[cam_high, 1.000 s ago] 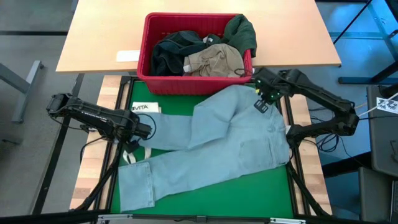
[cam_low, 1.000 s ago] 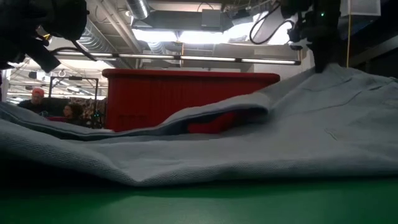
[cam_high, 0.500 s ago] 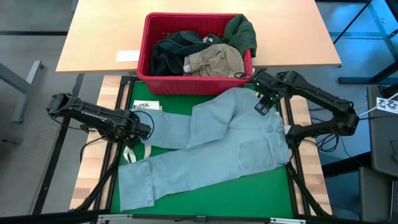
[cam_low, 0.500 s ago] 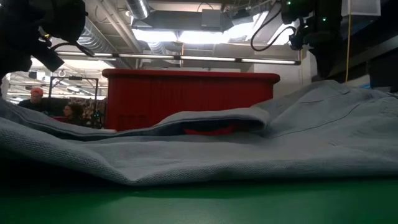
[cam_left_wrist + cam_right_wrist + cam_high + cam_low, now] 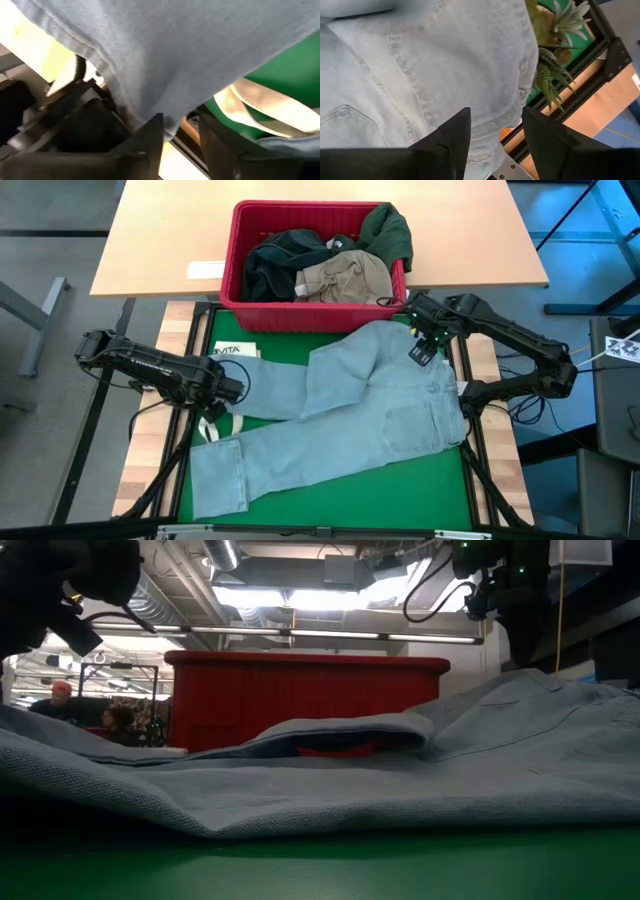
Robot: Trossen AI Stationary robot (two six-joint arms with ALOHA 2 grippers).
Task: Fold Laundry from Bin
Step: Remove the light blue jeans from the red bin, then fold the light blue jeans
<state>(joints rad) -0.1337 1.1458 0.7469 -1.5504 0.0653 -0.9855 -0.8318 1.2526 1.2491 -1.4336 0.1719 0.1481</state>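
A: Since a second ago the right gripper point(image 5: 424, 340) has let go of the waistband and risen just above it; the raised fold of the jeans point(image 5: 340, 415) has sunk a little.

B: And now?

A: Its fingers stand apart, holding nothing. The left gripper point(image 5: 236, 390) sits at the edge of one leg, fingers parted with the hem between them (whether it pinches, I can't tell).

B: How will the denim handle?

A: Heavy, limp, fairly grippy, I'd judge; take it at waistband corners or hems.

B: Views?

A: High view shows the jeans spread on the green mat point(image 5: 400, 485) below the bin point(image 5: 235, 270). The right wrist view shows stitched pockets.
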